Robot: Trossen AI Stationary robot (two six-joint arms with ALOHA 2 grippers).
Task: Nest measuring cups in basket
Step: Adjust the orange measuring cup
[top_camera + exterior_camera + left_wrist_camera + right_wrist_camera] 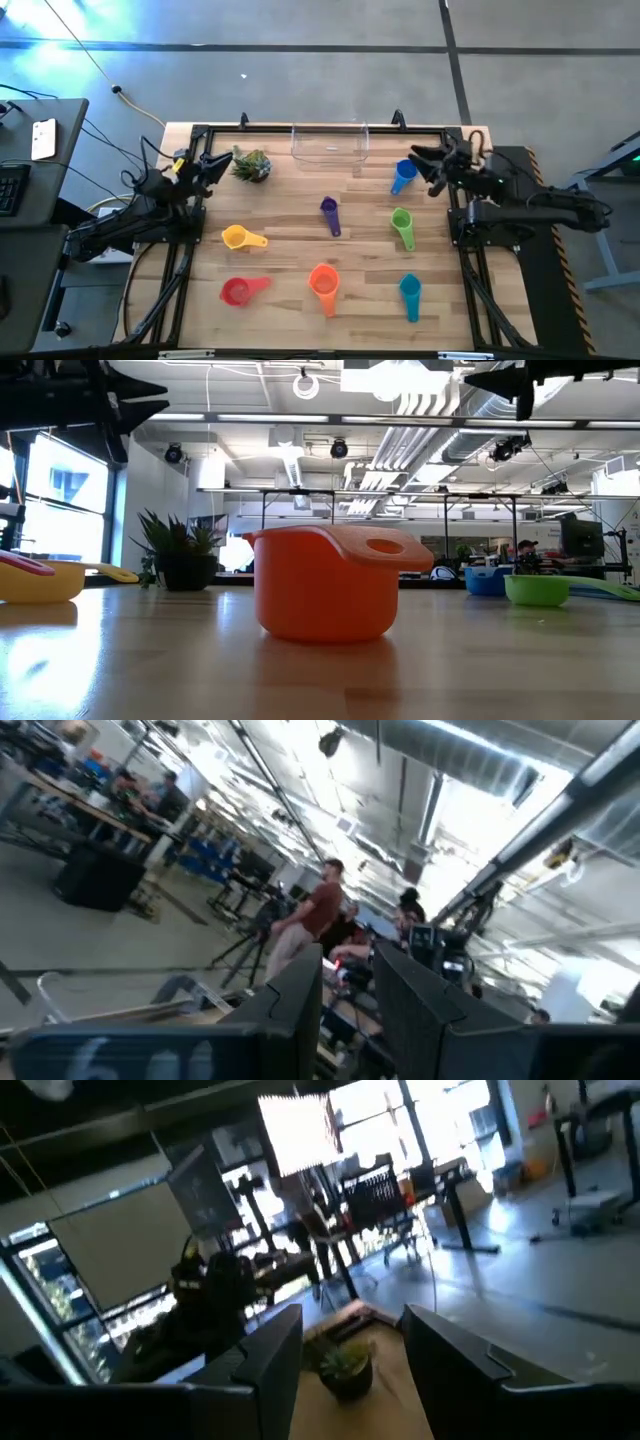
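Note:
Seven measuring cups lie apart on the wooden table: blue (403, 175), purple (330, 213), green (402, 227), yellow (240, 238), red (240, 290), orange (325, 284) and teal (410, 293). The clear basket (330, 143) stands at the far edge, with no cup in it. My left gripper (222, 163) hovers at the far left beside the plant, raised above the table, open and holding nothing (350, 1005). My right gripper (415, 158) hovers at the far right, above and just beyond the blue cup, also open and holding nothing (350, 1370).
A small potted plant (252, 165) stands left of the basket, close to my left gripper. Black rails (190, 250) frame the table's left and right sides. In the low view the orange cup (330, 595) sits nearest, upright. People stand in the room behind.

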